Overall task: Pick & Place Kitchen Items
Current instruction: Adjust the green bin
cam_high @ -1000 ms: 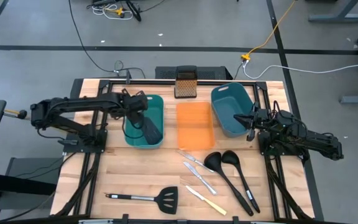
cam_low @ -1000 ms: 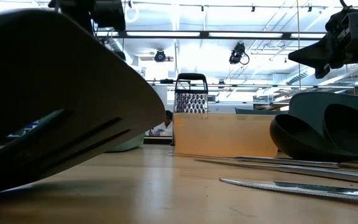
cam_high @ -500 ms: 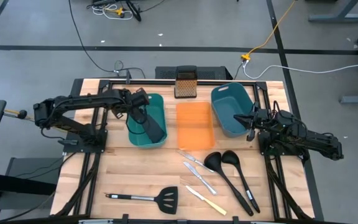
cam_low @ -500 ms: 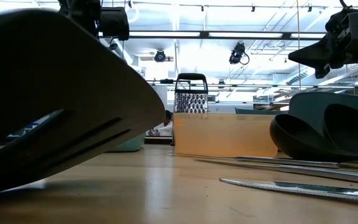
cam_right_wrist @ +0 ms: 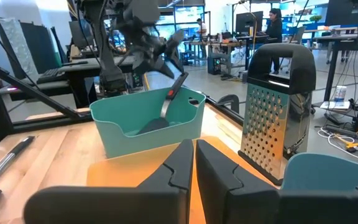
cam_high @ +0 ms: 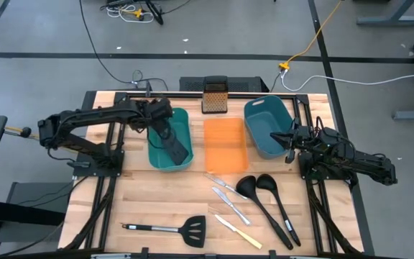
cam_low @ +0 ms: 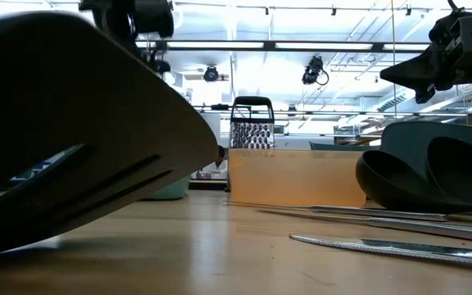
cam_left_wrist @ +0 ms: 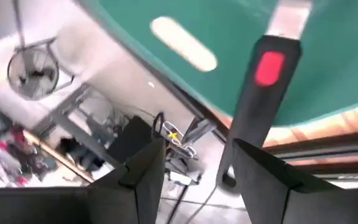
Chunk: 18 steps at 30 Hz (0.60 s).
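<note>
A black spatula point(cam_high: 172, 144) stands slanted in the left teal bin point(cam_high: 185, 122), blade down on the bin's floor. Its red-marked handle point(cam_left_wrist: 263, 81) rises over the bin's far rim. My left gripper point(cam_high: 159, 115) hangs open over that far end, and the handle's free end point(cam_left_wrist: 227, 177) lies between its fingers, close beside one of them. My right gripper point(cam_right_wrist: 193, 155) is shut on nothing, level beside the right teal bin point(cam_high: 264, 122). On the table lie a second spatula point(cam_high: 171, 229), two ladles point(cam_high: 268, 205), two silver knives point(cam_high: 228, 196) and a yellow-handled knife point(cam_high: 240, 233). My left gripper has the spatula handle's free end point(cam_left_wrist: 227, 177) between its fingers, right beside one finger point(cam_left_wrist: 260, 180) and well clear of the other. I cannot tell whether that finger touches it. The spatula rests in the bin, blade down.
An orange tray point(cam_high: 226, 144) lies between the two bins, and a dark box grater point(cam_high: 213, 97) stands at the far edge behind it. The near spatula's blade point(cam_low: 72, 147) fills the low view's left. Bare wood shows at the table's near left.
My left gripper has risen a little and drawn toward the table's far edge over the left bin, rolling at the wrist. The spatula's blade stays down in the bin. My right arm has kept still.
</note>
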Tool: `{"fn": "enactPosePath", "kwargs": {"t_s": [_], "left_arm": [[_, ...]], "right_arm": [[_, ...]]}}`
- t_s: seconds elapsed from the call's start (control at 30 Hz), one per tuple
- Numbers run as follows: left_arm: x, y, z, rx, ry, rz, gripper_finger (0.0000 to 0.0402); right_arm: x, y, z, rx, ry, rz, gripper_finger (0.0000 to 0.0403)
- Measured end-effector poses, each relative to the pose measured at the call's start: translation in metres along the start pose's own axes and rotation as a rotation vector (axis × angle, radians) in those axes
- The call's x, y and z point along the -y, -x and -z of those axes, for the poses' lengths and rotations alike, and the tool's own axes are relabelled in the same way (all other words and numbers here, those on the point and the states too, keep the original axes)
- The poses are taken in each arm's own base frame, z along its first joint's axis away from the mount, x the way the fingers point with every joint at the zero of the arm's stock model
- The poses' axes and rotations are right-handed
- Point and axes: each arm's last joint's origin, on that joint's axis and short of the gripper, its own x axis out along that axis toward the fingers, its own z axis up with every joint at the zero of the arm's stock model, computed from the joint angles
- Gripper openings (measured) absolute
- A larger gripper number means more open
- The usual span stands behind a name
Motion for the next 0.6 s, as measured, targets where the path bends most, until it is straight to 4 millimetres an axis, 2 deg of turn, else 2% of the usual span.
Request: {"fn": "enactPosePath", "kwargs": {"t_s": [0.07, 0.17, 0.27, 0.33, 0.43, 0.6], "left_arm": [[-0.007, 0.015, 0.004, 0.036, 0.115, -0.040, 0.0183], [-0.016, 0.040, 0.010, 0.191, 0.446, -0.055, 0.0177], [-0.022, 0.063, 0.016, 0.401, 0.793, 0.029, 0.0171], [-0.024, 0.076, 0.018, 0.525, 0.946, 0.116, 0.0166], [-0.018, 0.089, 0.010, 0.611, 1.036, 0.259, 0.0163], [0.001, 0.106, -0.023, 0.647, 0.993, 0.421, 0.0191]], "right_arm": [[0.000, 0.000, 0.000, 0.000, 0.000, 0.000, 0.0028], [0.000, 0.000, 0.000, 0.000, 0.000, 0.000, 0.0028], [0.000, 0.000, 0.000, 0.000, 0.000, 0.000, 0.0028], [0.000, 0.000, 0.000, 0.000, 0.000, 0.000, 0.0028], [0.000, 0.000, 0.000, 0.001, 0.000, -0.006, 0.0028], [0.000, 0.000, -0.002, 0.015, 0.001, -0.012, 0.0028]]}}
